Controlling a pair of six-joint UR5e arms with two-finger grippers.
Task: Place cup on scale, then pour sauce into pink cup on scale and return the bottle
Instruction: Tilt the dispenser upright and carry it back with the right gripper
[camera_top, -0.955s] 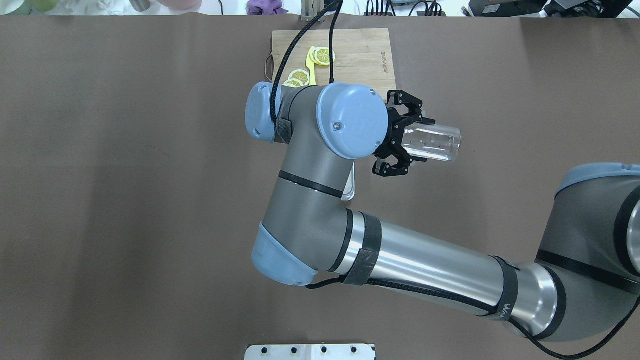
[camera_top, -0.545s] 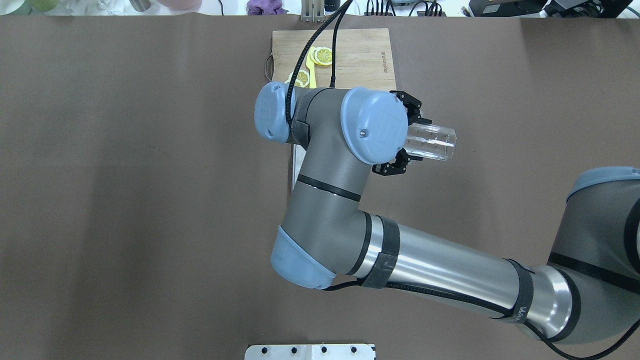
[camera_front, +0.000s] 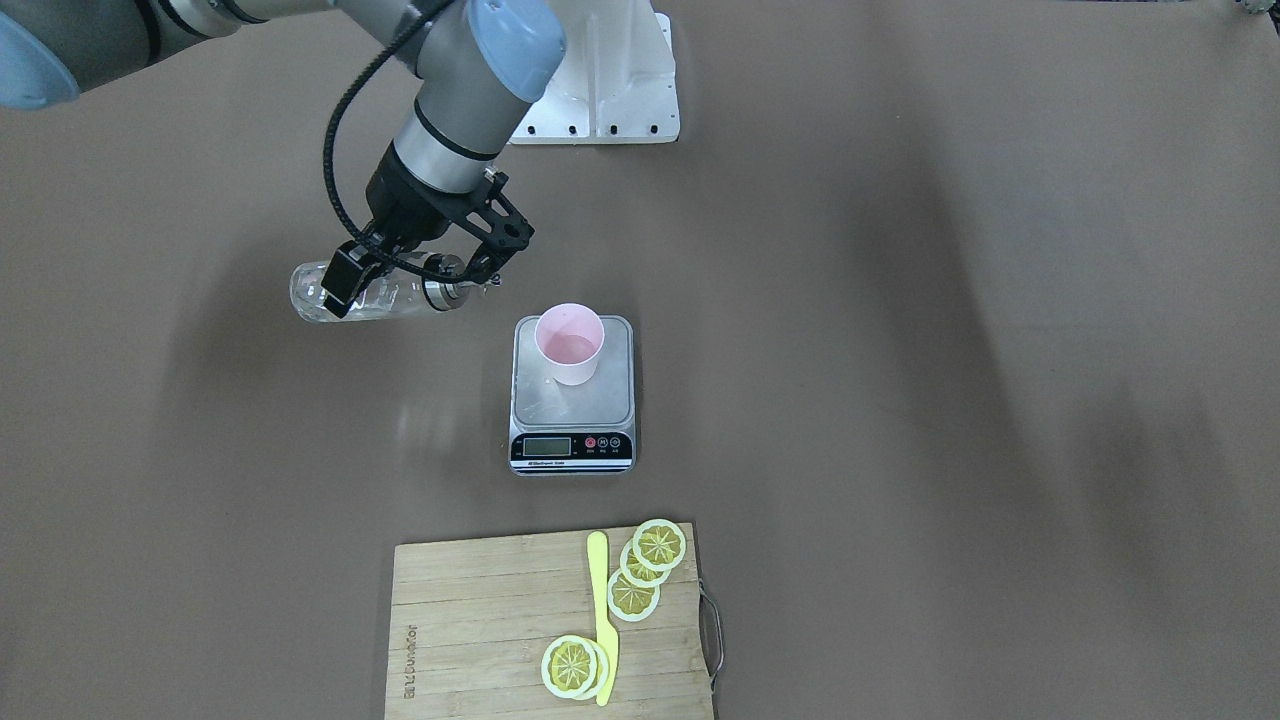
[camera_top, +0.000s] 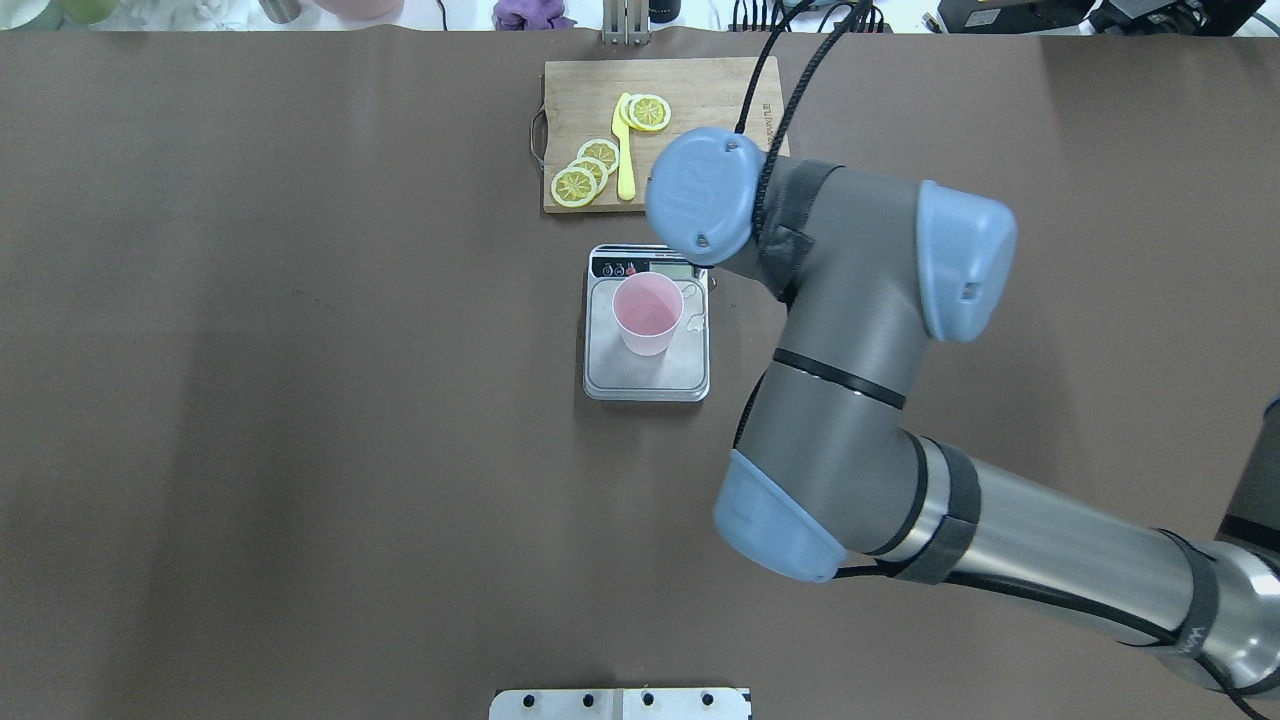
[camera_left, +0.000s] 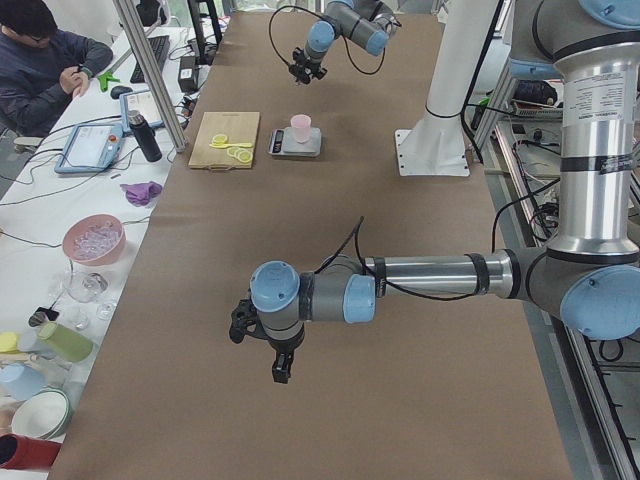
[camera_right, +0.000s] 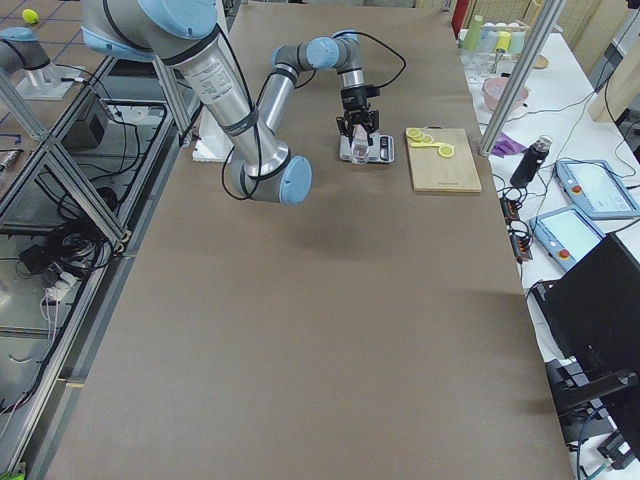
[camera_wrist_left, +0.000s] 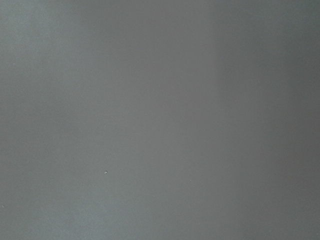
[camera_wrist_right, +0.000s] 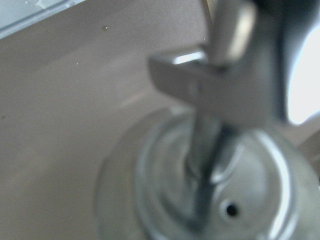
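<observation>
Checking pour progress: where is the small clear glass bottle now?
The glass bottle is held sideways in the right gripper, left of the silver scale and pink cup in the front-facing view.

Overhead, the arm (camera_top: 850, 330) hides your bottle (camera_front: 310, 295) and right gripper (camera_front: 410, 280). Your right wrist view blurs the pourer cap (camera_wrist_right: 220, 200); the scale (camera_front: 600, 395) display is unreadable, the left gripper (camera_left: 260, 345) too small to judge.

we see a pale pink cup (camera_front: 569, 345), a silver scale (camera_front: 603, 396), a clear bottle (camera_front: 396, 298), yellow lemon slices (camera_front: 660, 544), a tan board (camera_front: 480, 620).
</observation>
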